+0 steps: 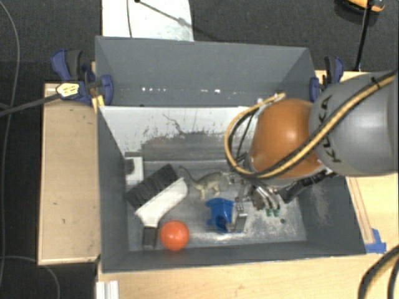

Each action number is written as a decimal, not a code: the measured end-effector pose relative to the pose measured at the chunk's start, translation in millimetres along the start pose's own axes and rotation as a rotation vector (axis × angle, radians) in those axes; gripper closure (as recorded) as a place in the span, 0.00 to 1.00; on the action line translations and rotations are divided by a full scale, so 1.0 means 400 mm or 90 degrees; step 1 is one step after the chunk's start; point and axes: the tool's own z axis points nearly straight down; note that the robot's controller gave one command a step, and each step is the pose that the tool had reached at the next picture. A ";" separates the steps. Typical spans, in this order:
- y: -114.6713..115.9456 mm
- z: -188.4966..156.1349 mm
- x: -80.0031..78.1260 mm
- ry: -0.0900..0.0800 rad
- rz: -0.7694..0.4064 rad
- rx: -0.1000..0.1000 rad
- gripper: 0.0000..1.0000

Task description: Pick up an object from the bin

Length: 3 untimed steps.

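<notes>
My gripper (254,212) is low in the bin's front right part, under the orange wrist cover. It stands open, with nothing seen between the fingers. Its left finger (239,215) is right beside a small blue plastic thing (218,213) lying on the floor; I cannot tell whether they touch. A grey toy dinosaur (207,182) lies just behind the blue thing. An orange ball (174,235) rests near the front wall, left of the blue thing.
A white-handled brush with black bristles (156,195) lies slanted at the left. A small dark block (148,236) sits beside the ball, and a small white piece (133,167) is at the left wall. The arm covers the bin's right side.
</notes>
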 end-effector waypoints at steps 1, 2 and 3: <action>0.000 0.099 0.014 0.004 0.040 0.000 0.00; -0.010 0.130 0.010 -0.003 0.009 0.000 1.00; -0.010 0.131 0.010 -0.002 0.010 0.000 1.00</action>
